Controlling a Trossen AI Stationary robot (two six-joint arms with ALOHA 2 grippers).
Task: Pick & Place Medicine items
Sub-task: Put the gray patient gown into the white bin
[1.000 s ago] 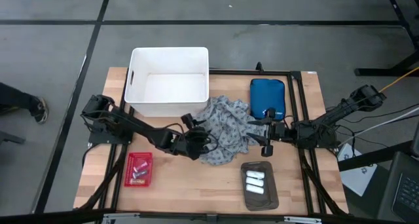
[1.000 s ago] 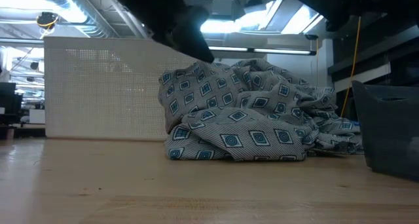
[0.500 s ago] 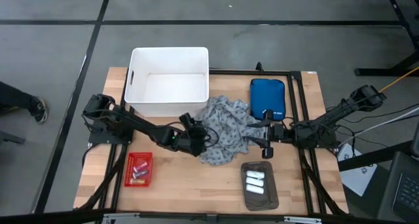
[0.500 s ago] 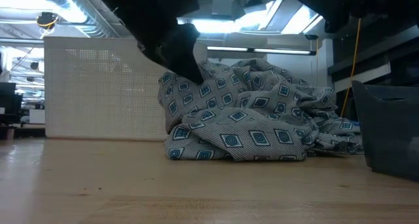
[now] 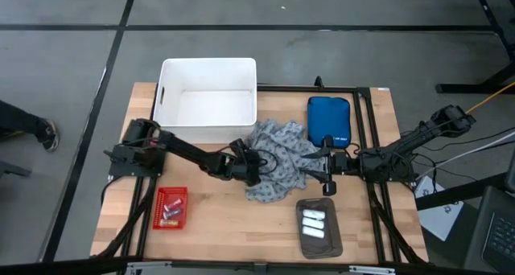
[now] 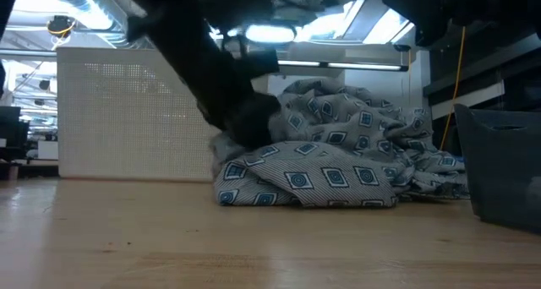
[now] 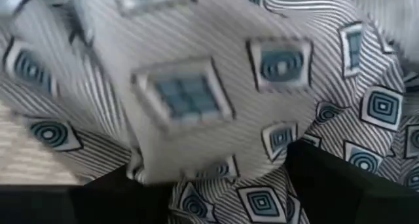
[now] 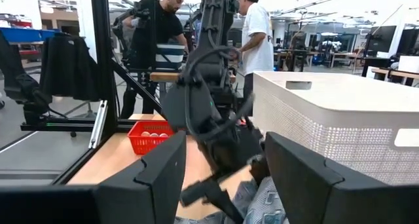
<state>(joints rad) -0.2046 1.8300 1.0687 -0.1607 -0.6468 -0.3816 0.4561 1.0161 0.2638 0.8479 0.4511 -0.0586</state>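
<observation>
Left gripper (image 5: 251,164) is buried in the grey patterned cloth (image 5: 278,166), fabric bunched between its fingers, still part open around a fold. Right gripper (image 5: 322,169) hangs at the cloth's other edge, fingers half open with nothing between them. Behind the cloth: one white bin (image 5: 208,98) and one blue pouch (image 5: 328,119). Up front, three white medicine items (image 5: 313,224) lie in the dark tray (image 5: 302,244); more items sit in the red basket (image 5: 170,208), too small to count.

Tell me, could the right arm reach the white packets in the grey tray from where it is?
Probably yes: the right gripper hovers open just beyond the tray, and nothing covers the white packets.
</observation>
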